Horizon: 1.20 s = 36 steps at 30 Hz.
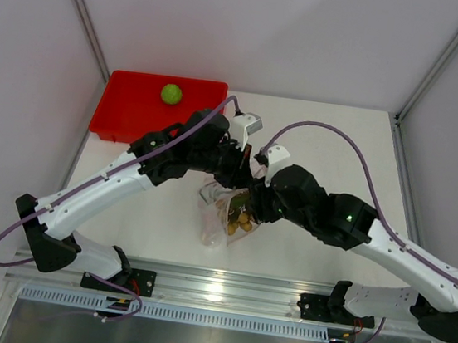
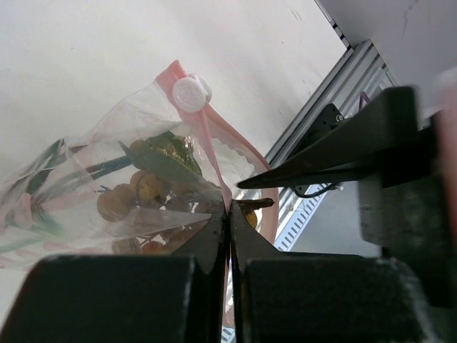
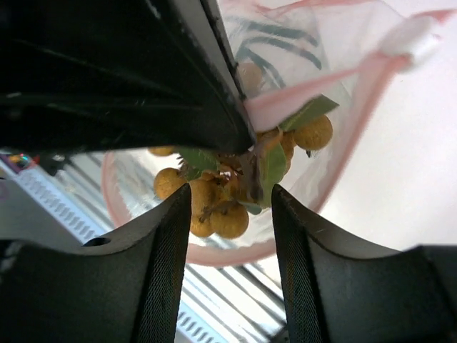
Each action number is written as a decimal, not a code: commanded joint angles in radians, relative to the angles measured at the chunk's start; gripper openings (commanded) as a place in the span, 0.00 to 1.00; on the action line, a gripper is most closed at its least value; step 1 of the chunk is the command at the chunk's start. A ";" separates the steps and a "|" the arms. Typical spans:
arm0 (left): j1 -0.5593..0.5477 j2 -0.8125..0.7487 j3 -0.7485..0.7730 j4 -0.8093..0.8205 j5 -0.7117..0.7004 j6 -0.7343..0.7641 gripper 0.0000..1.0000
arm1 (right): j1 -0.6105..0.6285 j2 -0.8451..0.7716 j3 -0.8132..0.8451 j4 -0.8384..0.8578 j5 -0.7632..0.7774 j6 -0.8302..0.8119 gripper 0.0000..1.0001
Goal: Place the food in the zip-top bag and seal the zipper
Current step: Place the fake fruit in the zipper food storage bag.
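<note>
The clear zip-top bag (image 1: 217,216) hangs just above the table at centre. It holds the bunch of tan-brown fruits (image 1: 240,221) and the thin green leaves (image 2: 107,168). My left gripper (image 2: 230,209) is shut on the pinkish zipper strip (image 2: 208,143) at the bag's mouth, below a white slider (image 2: 191,93). My right gripper (image 3: 230,190) is open at the bag's mouth, with the bunch (image 3: 230,218) just beyond its fingertips. In the top view both grippers (image 1: 241,179) (image 1: 252,199) meet over the bag. The lime-green fruit (image 1: 171,93) lies in the red tray.
The red tray (image 1: 127,113) stands at the back left of the white table. A metal rail (image 1: 223,288) runs along the near edge. The enclosure's walls and posts stand on both sides.
</note>
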 commanded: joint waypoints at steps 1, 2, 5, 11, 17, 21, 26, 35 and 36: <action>-0.005 -0.006 0.014 0.036 0.021 -0.003 0.01 | 0.004 -0.090 0.097 -0.086 -0.006 0.147 0.51; -0.005 -0.001 0.017 0.038 0.029 -0.004 0.01 | 0.006 -0.111 0.102 -0.098 -0.006 0.168 0.51; -0.005 0.011 0.026 0.046 0.044 -0.009 0.01 | 0.003 -0.192 0.100 -0.137 0.001 0.230 0.52; -0.005 0.012 0.032 0.052 0.052 -0.012 0.00 | -0.016 -0.240 0.036 -0.187 -0.002 0.277 0.41; -0.005 0.011 0.031 0.059 0.074 -0.021 0.01 | -0.023 -0.208 -0.044 -0.100 -0.044 0.310 0.39; -0.005 0.006 0.026 0.062 0.075 -0.024 0.01 | -0.030 -0.148 -0.071 -0.054 -0.058 0.308 0.39; -0.005 -0.006 0.019 0.064 0.083 -0.026 0.01 | -0.059 -0.090 -0.096 -0.049 -0.035 0.322 0.20; -0.005 -0.040 0.032 0.061 0.127 -0.026 0.01 | -0.066 -0.076 0.140 -0.173 0.077 0.258 0.00; -0.005 -0.044 0.036 0.062 0.132 -0.027 0.01 | -0.065 -0.073 0.174 -0.189 0.079 0.251 0.00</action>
